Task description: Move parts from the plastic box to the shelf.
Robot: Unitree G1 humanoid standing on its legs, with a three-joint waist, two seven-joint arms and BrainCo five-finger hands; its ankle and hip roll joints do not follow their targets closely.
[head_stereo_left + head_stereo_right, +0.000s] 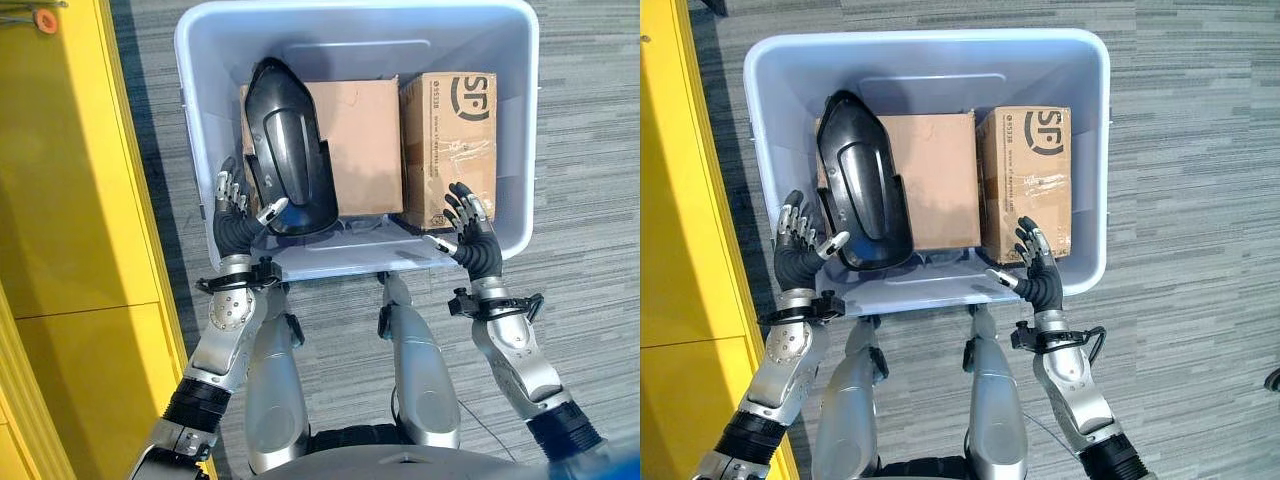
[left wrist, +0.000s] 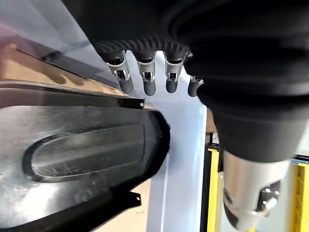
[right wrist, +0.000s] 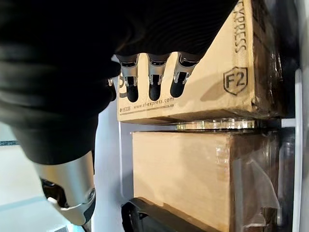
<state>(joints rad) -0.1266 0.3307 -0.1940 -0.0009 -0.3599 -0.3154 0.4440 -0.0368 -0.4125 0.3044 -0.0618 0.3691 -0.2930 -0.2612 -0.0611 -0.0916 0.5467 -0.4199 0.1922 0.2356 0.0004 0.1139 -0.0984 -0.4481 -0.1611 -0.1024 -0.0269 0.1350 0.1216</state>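
Looking down from the head camera, I have the yellow shelf (image 1: 70,200) running along the robot's left, and the plastic box (image 1: 500,120) sits on the grey floor (image 1: 590,250) right in front of me, pale blue and deep, which is why both arms reach over its near rim. Inside it the parts are packed tight: a plain cardboard box (image 1: 365,130) lies in the middle, a printed cardboard box (image 1: 450,140) stands just beside it against the right wall, and a black moulded part (image 1: 288,150) lies tilted over the plain carton's left edge, its rounded end toward me. That black part sits on top and nearest the shelf side, so I judge it the natural first pick. My left robot hand (image 1: 236,212) hovers at the black part's near-left edge with fingers spread and straight and the thumb angled toward the shell; the wrist view shows the fingertips (image 2: 149,87) clear of it against the box wall, so nothing is gripped yet. My right robot hand (image 1: 1036,262) is likewise spread wide at the near end of the printed carton, fingertips (image 3: 155,89) just off the cardboard face, holding nothing. I read this as a two-handed approach; all parts remain in the box, none on the shelf.
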